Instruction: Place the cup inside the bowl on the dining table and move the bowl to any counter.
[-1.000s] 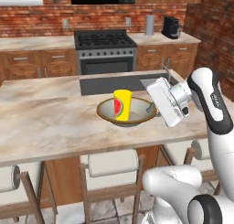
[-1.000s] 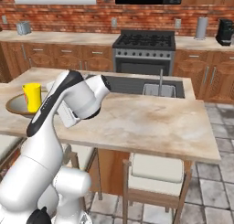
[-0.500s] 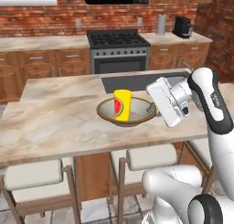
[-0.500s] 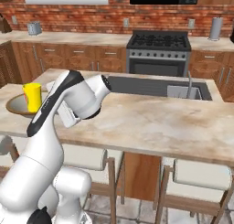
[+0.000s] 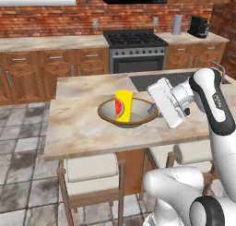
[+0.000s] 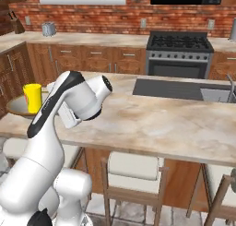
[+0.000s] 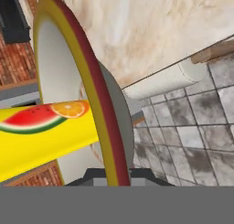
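Standing upright inside the bowl (image 5: 133, 115) held up off the dining table (image 5: 78, 123) is the cup (image 5: 123, 106) — the gripper (image 5: 151, 110) is clamped on the bowl's right rim — fingers straddling it.

Rendered kitchen, evenly lit, bright, flat, no glare.

Soft diffuse light from above, no single source visible; faint shading under the dining table (image 5: 83, 128) edge and over the stools (image 5: 90, 169) at lower centre. Weak shadow inside the bowl (image 5: 108, 112) beside the cup (image 5: 123, 106). Low-resolution textures, brick wall (image 5: 55, 22) and marble slightly smeared across both base views, jagged edges on the arm outline. Hand view very close up: bowl rim and cup side enlarged, stretched, soft-edged at left; floor tiles (image 7: 192, 141) at right sharper. No lens vignetting, no motion blur anywhere.
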### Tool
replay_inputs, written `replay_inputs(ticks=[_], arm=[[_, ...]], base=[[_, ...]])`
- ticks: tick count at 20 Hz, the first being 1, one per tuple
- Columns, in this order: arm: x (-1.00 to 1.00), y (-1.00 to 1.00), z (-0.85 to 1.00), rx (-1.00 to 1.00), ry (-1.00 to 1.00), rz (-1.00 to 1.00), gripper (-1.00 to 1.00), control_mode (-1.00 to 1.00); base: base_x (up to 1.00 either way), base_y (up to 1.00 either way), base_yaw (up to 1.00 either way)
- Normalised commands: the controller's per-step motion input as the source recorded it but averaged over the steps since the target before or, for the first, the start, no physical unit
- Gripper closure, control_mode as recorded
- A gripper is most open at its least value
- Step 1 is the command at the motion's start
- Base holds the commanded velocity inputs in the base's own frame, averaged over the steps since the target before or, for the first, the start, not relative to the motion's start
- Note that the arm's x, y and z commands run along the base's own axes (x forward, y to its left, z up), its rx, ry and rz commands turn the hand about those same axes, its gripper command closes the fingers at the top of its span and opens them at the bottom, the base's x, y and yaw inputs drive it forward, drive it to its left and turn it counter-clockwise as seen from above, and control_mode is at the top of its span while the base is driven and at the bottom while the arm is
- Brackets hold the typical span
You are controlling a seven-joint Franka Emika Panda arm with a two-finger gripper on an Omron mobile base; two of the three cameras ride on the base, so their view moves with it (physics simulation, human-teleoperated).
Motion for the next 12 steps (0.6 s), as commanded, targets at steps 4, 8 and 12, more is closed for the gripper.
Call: replay_inputs(ticks=[4,8,12], arm=[[0.0,0.0,0.0,0.0,0.0,0.0,1.0,1.0],[0.0,0.0,0.0,0.0,0.0,0.0,1.0,1.0],[0.0,0.0,0.0,0.0,0.0,0.0,1.0,1.0]], base=[[0.0,0.84,0.0],[0.0,0.83,0.0],[0.0,0.79,0.0]])
